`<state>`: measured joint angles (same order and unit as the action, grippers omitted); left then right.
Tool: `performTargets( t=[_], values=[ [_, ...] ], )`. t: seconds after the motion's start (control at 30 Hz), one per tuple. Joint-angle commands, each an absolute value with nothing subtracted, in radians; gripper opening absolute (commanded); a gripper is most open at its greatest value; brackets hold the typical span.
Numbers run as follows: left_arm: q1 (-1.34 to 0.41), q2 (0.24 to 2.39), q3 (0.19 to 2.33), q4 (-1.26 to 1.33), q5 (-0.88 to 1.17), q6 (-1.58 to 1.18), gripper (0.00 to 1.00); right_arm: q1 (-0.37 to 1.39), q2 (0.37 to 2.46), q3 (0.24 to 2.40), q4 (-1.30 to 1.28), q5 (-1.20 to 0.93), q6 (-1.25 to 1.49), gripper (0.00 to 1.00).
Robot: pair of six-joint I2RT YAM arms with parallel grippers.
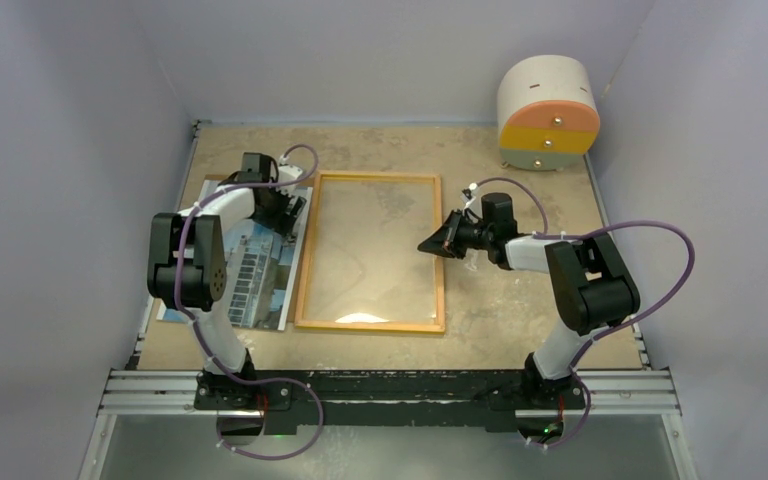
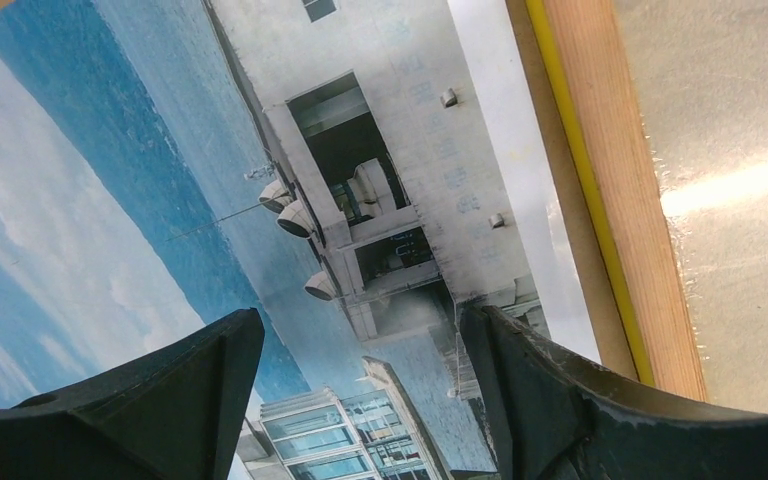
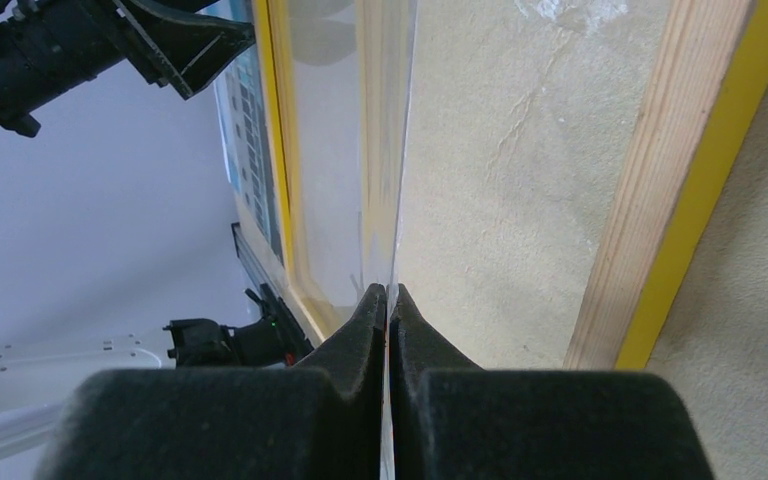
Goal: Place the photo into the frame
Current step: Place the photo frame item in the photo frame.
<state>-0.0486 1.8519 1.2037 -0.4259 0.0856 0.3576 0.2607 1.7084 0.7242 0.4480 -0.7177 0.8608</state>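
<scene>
"From overhead, where does the job stand?" asks one observer.

"Barely begun, by the look of it," says the other. "The frame [image 1: 370,325] lies flat mid-tabletop [image 1: 500,310], wood-coloured back up, with nothing in it but its clear pane. The photo [image 1: 260,280] lies flat just beside it at nine o'clock, partly under the left arm. The left hand [image 1: 285,210] hangs released over the photo's far end. The right hand [image 1: 430,243] is clenched at the frame's three o'clock side. A white, yellow and orange chest of drawers stands at one o'clock, well apart."

"And the left wrist view?"

"The left hand [image 2: 360,320] has its fingers spread and holds nothing. The photo [image 2: 160,200] fills the view beneath it, its edge running beside the frame [image 2: 620,200]. So gripping the photo, carrying it over and seating it all seem left to do. Faint bluish marks on the printed building are too blurred to read."

"Right wrist?"

"The right hand [image 3: 388,295] is shut tight. A thin clear edge, likely the pane, runs up from its fingertips, but whether it is pinched cannot be told. The frame [image 3: 650,180] shows a wood-and-yellow rail at two o'clock, and a strip of the photo [image 3: 250,140] shows at eleven o'clock. No brand, label or legible writing appears in any view."
</scene>
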Motion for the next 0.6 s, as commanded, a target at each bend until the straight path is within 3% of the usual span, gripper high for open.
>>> performTargets(
  t=[0.0,0.57],
  values=[
    [-0.066,1.861,1.180,-0.404,0.088,0.349,0.80,0.259,1.693,0.743,0.524,-0.743,0.851,0.00],
    [-0.078,1.867,1.143,-0.389,0.077,0.359,0.80,0.261,1.647,0.647,0.869,-0.800,0.946,0.00]
  ],
)
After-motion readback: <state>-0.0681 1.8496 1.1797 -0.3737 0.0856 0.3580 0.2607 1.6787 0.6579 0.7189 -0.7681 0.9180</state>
